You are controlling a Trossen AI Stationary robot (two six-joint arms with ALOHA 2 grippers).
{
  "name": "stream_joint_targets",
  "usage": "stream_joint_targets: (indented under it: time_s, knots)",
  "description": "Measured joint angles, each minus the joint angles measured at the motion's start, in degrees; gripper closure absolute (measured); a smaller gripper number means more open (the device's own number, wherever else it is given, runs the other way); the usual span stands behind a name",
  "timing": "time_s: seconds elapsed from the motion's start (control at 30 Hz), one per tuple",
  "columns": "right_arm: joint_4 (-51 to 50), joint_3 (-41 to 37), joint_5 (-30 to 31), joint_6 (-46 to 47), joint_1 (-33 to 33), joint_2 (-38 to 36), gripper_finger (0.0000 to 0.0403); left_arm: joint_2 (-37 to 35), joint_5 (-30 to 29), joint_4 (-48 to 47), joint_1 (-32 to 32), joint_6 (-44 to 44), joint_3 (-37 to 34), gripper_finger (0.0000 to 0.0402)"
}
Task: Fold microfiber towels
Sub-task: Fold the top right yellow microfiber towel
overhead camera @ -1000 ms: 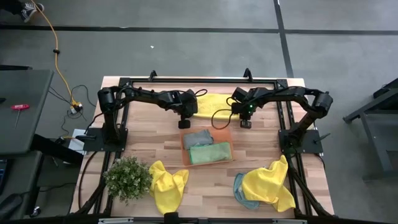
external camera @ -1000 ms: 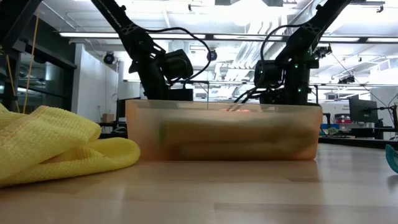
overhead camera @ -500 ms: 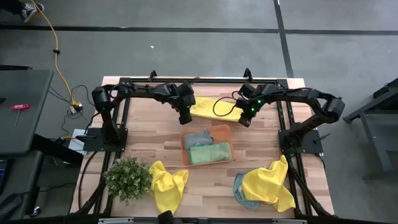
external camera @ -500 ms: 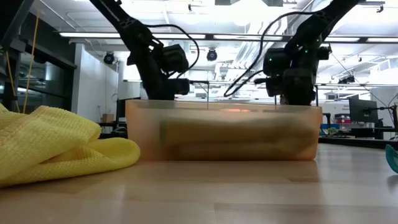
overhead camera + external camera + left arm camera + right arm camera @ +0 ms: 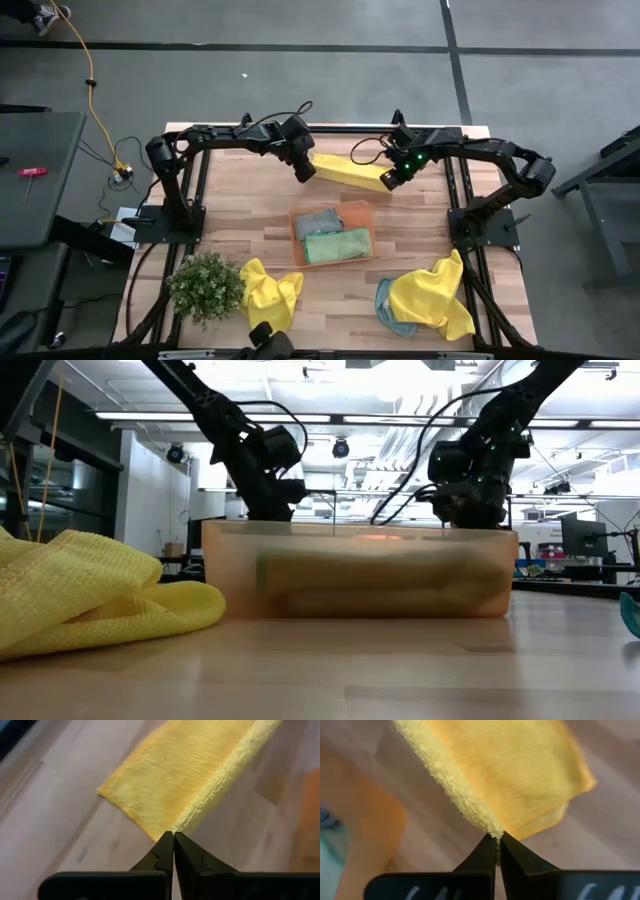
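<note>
Yellow towel [image 5: 347,172] stretched as a narrow band at upper centre of the high view, above the orange bin [image 5: 335,236]. Left gripper [image 5: 305,172] pinches its left corner; right gripper [image 5: 387,180] pinches its right corner. Both wrist views show the fingers clenched on only the fuzzy edge.

Risks, as I judge them:
- Bite is thin; a pull apart could slip a corner, and the band would sag.
- Uneven height between the arms would skew the fold.
- Lowering towards the bin could drape cloth over its rim.

Other towels [image 5: 270,296] lie crumpled at the bottom.
</note>
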Motion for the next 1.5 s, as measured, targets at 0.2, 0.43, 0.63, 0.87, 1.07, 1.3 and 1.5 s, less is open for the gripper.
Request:
stream_joint_targets:
  time_s: [0.2,0.43,0.63,0.87,1.07,1.3,1.5]
  knots:
    - [0.6,0.1,4.4,3.5,-1.2,0.0,0.0403,2.7,-1.5,2.3,0.6,0.0,0.0,0.0401]
    - [0.1,0.1,7.5,6.2,-0.1,0.1,0.0403,5.0,-6.2,9.3,-0.8,-0.1,0.0,0.0401]
    - [0.4,0.1,12.9,9.7,1.2,0.1,0.0403,5.5,-10.5,12.4,-1.2,0.0,0.0,0.0401]
    - [1.0,0.1,17.9,15.0,1.6,0.1,0.0403,5.5,-12.0,14.7,-1.2,1.9,0.0,0.0401]
    - [1.2,0.1,19.9,15.3,1.6,0.1,0.0390,5.5,-14.5,16.2,-1.7,5.2,0.0,0.0393]
    - [1.3,0.1,24.9,14.8,1.4,0.1,0.0289,5.7,-16.9,16.9,-1.4,6.6,0.0,0.0354]
    - [1.5,0.1,28.1,13.4,0.1,0.0,0.0194,5.1,-17.2,17.2,-0.2,9.2,0.2,0.0300]
